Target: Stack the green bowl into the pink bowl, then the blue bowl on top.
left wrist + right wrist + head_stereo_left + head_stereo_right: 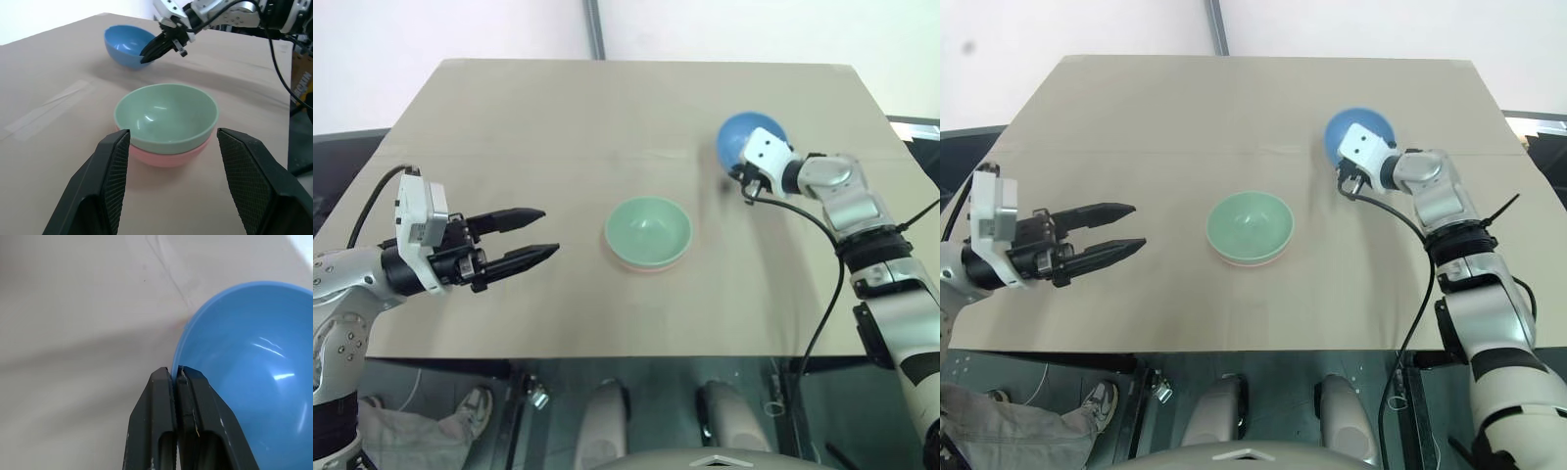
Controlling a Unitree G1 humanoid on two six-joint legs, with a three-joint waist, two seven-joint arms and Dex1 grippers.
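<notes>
My right gripper (pixel 176 374) is pinched tight on the thin rim of the blue bowl (pixel 249 357). One finger is inside the rim and one is outside. The bowl tips up from my fingertips, with its open side leaning over, so I think it is partly off the table (pixel 558 127).

The green bowl (pixel 166 115) already sits inside the pink bowl (pixel 168 156). Only a thin pink edge peeks out under the green one. That pair sits in the middle of the table, off to the left of my right fingers and a bit closer to me. That is the way the blue bowl has to go, I think: up, across, then down into the green one.

My left gripper (pixel 524 238) is open wide and holds nothing. It points at the stacked pair but does not touch it.

All three bowls are round, smooth and shiny plastic, and look the same size. A round bowl fits in any way round. The table top is flat, dull and tan.
</notes>
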